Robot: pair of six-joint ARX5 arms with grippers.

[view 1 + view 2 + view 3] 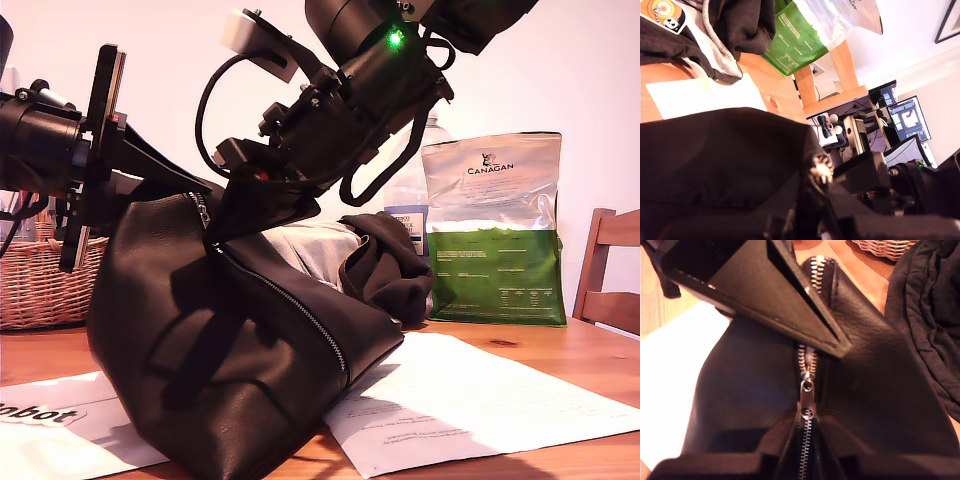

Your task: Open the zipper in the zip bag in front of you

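Leather zip bag rests on the wooden counter, partly on sheets of paper, towards the exterior view's left. Its high end is raised at the exterior view's left, so the zipper slopes down towards the exterior view's right.

The first end effector is placed against the raised end of the bag. This is judged to be an anchoring position: the soft leather is kept up and the line of teeth is kept taut. Its jaws are nearly closed.

The second end effector is brought down over the upper part of the zipper. In the second wrist view, one finger of the first end effector lies across the teeth just above the silver pull tab. The second end effector's own fingers are not clearly shown, so it cannot be told whether the tab is gripped. The teeth above the tab appear parted and those below it meshed, so the opening is judged already begun.

A black garment, a CANAGAN foil pouch and a wicker basket stand behind the bag, clear of the zipper's line.
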